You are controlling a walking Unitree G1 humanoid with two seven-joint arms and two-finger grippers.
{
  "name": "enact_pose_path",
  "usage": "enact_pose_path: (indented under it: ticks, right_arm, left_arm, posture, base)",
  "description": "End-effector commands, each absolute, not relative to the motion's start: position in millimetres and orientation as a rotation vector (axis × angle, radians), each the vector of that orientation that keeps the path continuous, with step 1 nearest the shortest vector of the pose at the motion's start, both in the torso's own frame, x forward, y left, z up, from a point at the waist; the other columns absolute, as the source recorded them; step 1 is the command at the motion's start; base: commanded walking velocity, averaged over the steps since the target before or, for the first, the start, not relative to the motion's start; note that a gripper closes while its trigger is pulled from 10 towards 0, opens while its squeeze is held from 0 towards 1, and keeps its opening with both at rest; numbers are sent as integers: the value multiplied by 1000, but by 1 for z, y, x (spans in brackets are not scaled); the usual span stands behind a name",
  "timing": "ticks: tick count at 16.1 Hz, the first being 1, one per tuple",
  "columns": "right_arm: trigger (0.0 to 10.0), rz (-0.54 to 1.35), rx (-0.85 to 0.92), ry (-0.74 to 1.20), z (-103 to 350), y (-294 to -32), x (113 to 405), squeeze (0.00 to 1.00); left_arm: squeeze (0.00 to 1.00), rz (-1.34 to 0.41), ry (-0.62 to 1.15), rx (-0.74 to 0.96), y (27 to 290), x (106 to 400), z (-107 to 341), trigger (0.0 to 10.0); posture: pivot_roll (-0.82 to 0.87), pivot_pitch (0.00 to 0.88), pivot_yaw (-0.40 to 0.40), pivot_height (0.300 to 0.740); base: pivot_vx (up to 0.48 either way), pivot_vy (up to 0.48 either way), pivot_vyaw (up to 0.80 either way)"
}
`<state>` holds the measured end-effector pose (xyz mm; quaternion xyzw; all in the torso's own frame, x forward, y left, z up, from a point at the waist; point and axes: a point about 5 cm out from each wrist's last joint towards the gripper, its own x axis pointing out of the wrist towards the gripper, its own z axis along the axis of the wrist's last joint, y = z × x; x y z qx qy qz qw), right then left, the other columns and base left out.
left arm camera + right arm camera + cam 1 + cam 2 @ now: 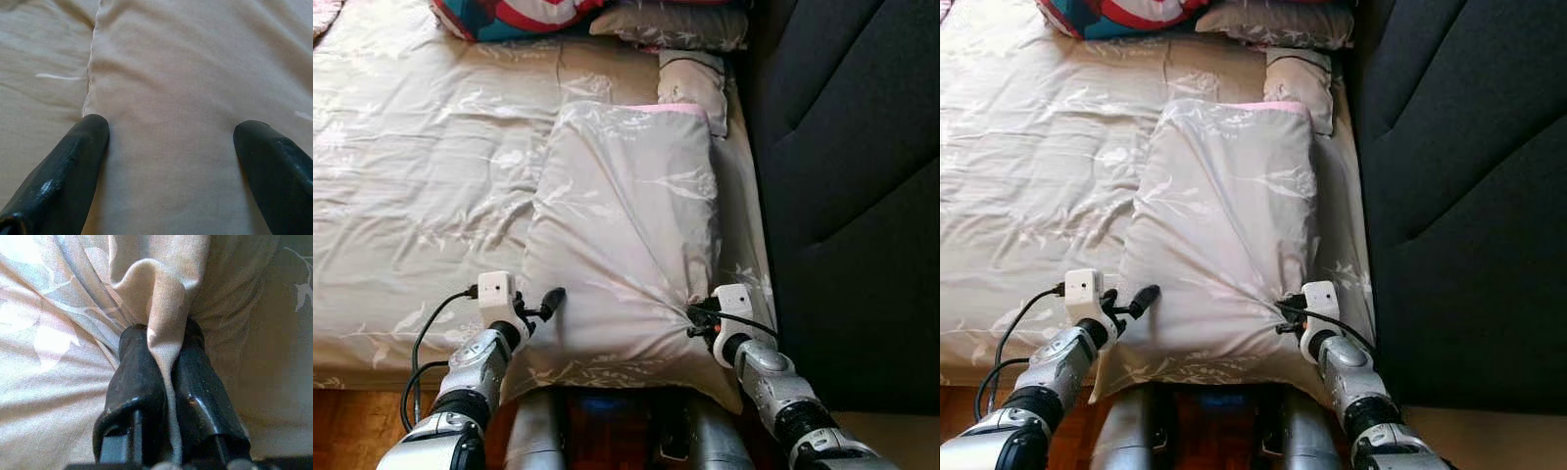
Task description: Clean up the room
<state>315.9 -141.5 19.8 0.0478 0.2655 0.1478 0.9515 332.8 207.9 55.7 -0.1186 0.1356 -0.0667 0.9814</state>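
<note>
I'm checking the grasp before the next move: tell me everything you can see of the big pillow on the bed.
The pillow is large and rectangular, in beige fabric with a pale leaf print and a pink edge at its far end. It lies flat on the matching bedsheet, near the dark headboard. The right claw pinches a fold of its near corner, wrinkling the cloth. The left claw is open over its opposite near edge.

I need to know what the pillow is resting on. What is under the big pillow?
The big pillow lies on the bed sheet, near edge overhanging. The right tool pinches its cover; the left tool is open over it. Anything beneath is covered.
</note>
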Motion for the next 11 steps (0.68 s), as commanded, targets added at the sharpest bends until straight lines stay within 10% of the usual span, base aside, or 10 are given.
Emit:
enact_pose_path:
  ticks: [1, 6, 8, 11]
  right_arm:
    - [0, 261, 100, 723, -16, -155, 283, 0]
    - [0, 298, 121, 699, -16, -152, 277, 0]
    - [0, 313, 125, 685, -14, -150, 275, 0]
    - [0, 328, 134, 669, -11, -148, 273, 0]
  left_arm:
    - [1000, -128, 346, -265, 210, 319, 36, 10000]
    - [1000, -105, 379, -255, 215, 305, 23, 10000]
    - [0, -99, 400, -249, 216, 301, 18, 10000]
    - [0, -110, 416, -269, 212, 301, 16, 10000]
  posture:
    - [-57, 409, -120, 652]
    - [-77, 438, -138, 652]
    - [-92, 460, -143, 652]
    - [-101, 474, -147, 652]
  base:
    - [0, 0, 0]
    - [0, 0, 0]
    - [0, 0, 0]
    - [0, 0, 0]
